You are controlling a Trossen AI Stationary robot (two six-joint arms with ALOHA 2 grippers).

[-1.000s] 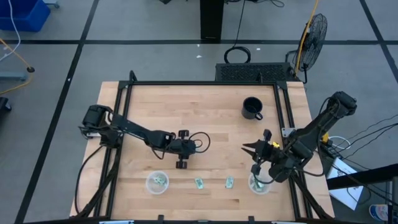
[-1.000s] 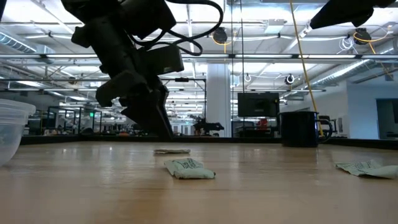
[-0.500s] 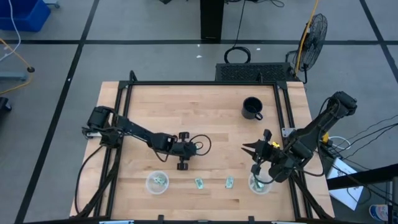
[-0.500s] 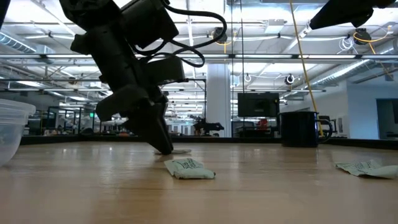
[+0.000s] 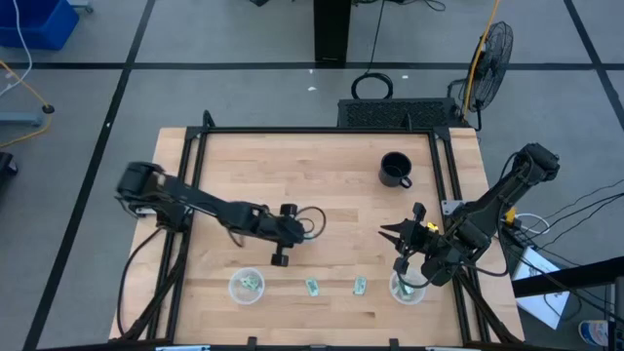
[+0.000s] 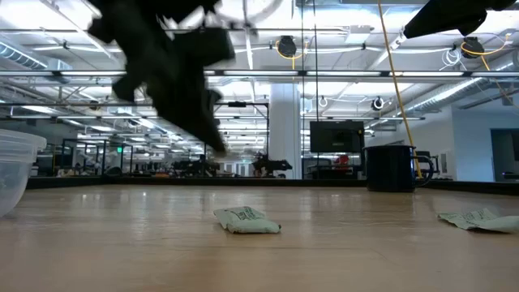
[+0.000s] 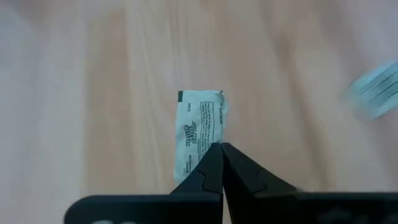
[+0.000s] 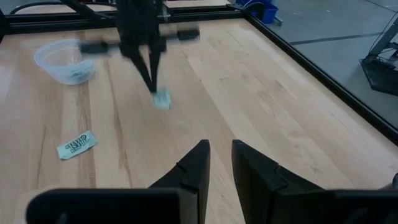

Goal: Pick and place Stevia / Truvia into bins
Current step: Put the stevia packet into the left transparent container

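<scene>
Left gripper (image 7: 221, 148) pinched shut on packet (image 7: 200, 134), lifted above counter (image 5: 322, 175) centre; left bin (image 5: 246, 286) lies toward front edge, nearest. Right gripper (image 8: 219, 155) slightly open, empty, over table behind right bin.

I see one green-and-white packet (image 7: 200, 137) pinched at its end and hanging clear of the table. Two more packets (image 5: 312, 287) (image 5: 359, 285) lie flat near the six o'clock edge, well apart. A clear cup (image 5: 246, 286) at seven o'clock and another cup (image 5: 407, 289) at five o'clock each hold packets.
</scene>
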